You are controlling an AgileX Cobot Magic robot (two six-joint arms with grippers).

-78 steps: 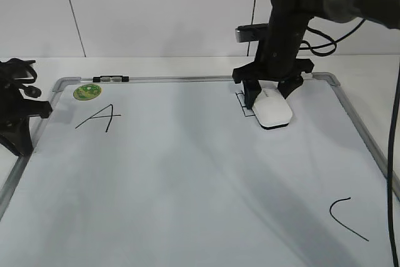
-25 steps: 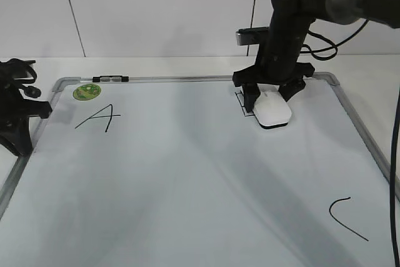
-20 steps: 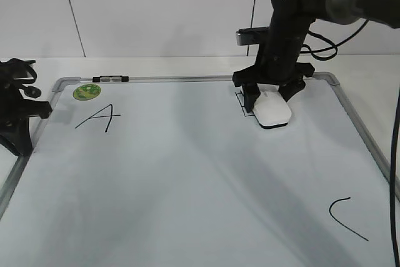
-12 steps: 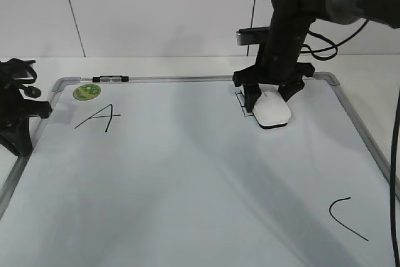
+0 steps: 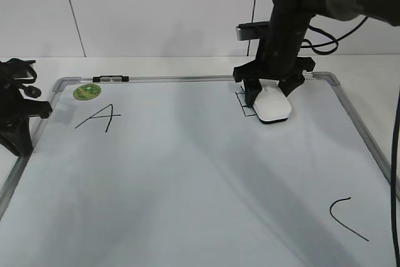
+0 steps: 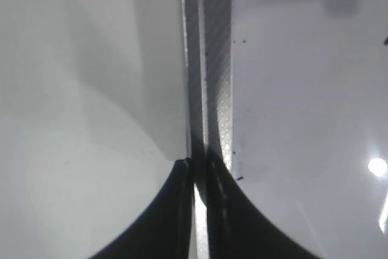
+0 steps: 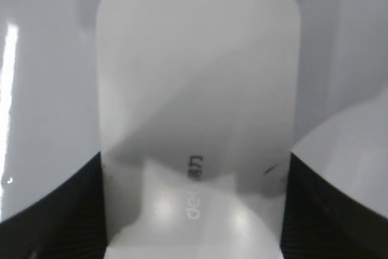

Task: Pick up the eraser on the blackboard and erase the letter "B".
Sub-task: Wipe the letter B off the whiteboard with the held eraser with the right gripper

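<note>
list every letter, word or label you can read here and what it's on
"A": black marker on the board, near the left.
"C": black marker on the board, lower right.
"B": marker strokes, mostly hidden beside the eraser; not readable as a letter.
Eraser top: faint print starting "de", the rest blurred.
Green sticker: too small to read.

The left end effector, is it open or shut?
Shut: in the left wrist view its fingers almost meet over the board's frame, holding nothing.

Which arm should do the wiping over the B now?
The right. Its gripper is clamped on the eraser, which sits right beside the letter "B". The left gripper is shut at the whiteboard's far left frame, holding nothing.
</note>
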